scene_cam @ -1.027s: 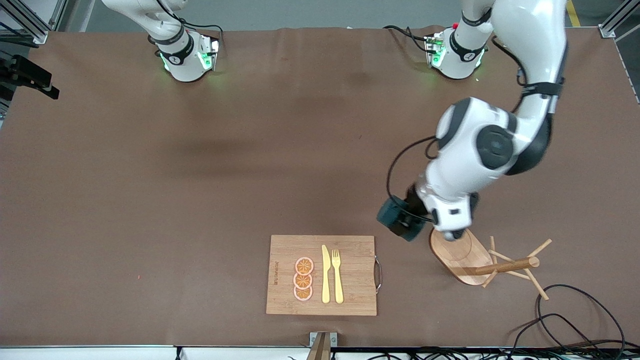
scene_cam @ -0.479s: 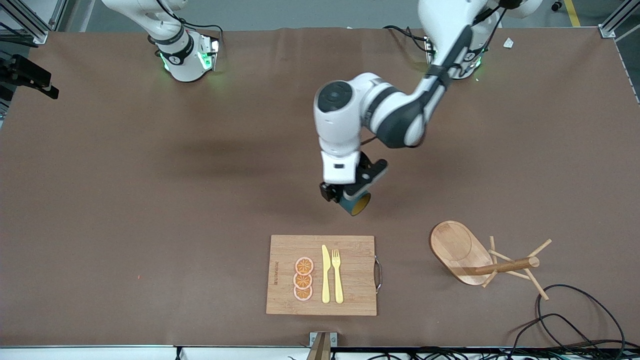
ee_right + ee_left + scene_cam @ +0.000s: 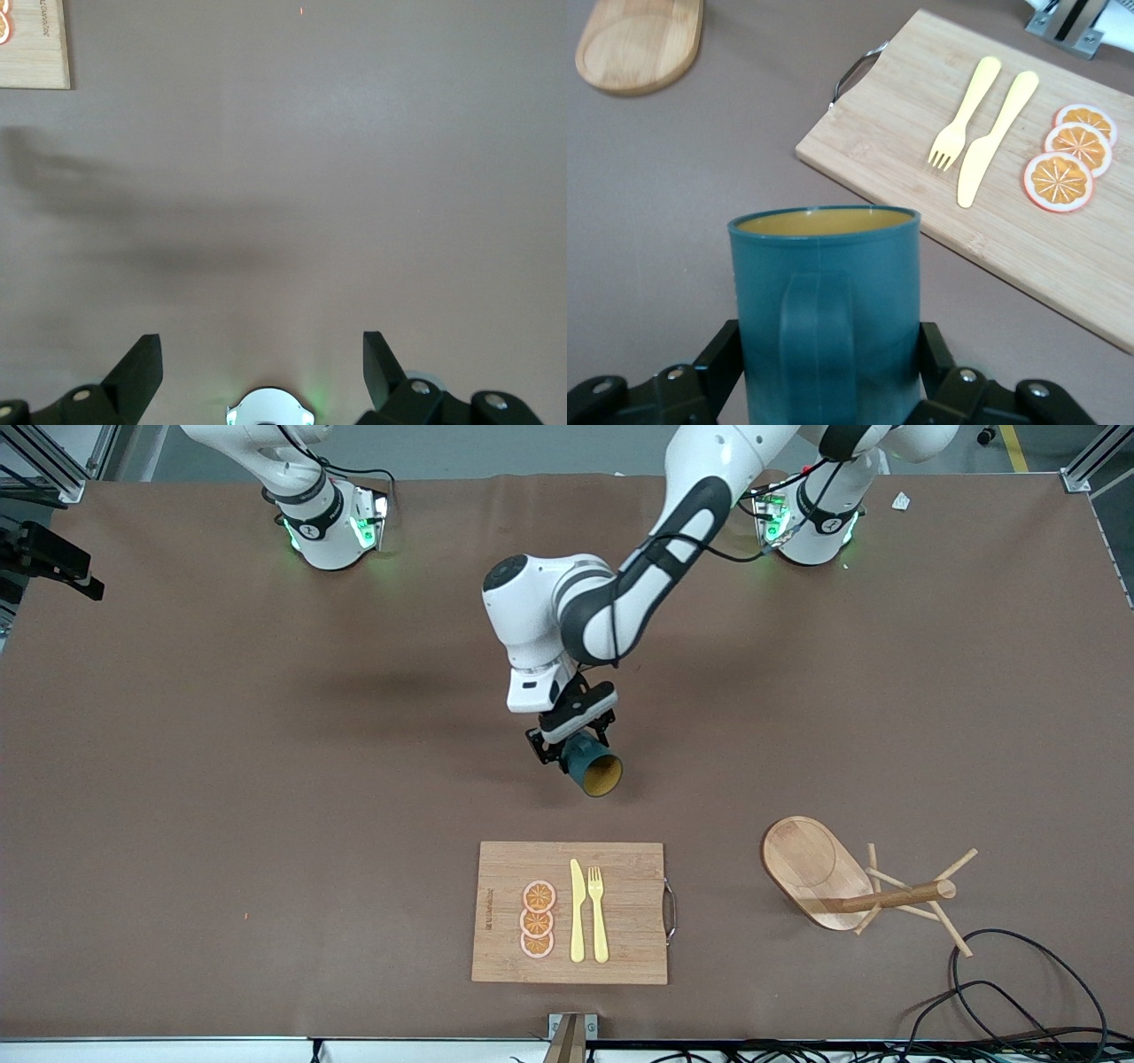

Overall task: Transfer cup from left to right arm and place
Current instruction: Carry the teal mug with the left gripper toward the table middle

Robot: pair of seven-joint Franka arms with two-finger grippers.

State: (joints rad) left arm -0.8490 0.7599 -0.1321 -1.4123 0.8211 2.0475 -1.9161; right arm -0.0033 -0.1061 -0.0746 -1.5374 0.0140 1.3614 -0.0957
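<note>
The dark teal cup with its mustard-yellow inside hangs tilted in my left gripper, above the bare table mat at mid-table. It is over a spot farther from the front camera than the cutting board. In the left wrist view the cup fills the gap between the black fingers, handle toward the camera. My left gripper is shut on it. My right gripper is open and empty, held up near its own base over bare mat. It is partly cut off at the left edge of the front view.
A wooden cutting board holds a yellow knife, a yellow fork and three orange slices. A wooden mug stand with pegs lies toward the left arm's end. Black cables lie by the front edge.
My left arm has swung from over the mug stand to mid-table, toward the right arm's end, carrying the cup. The cup's mouth now faces the front camera.
</note>
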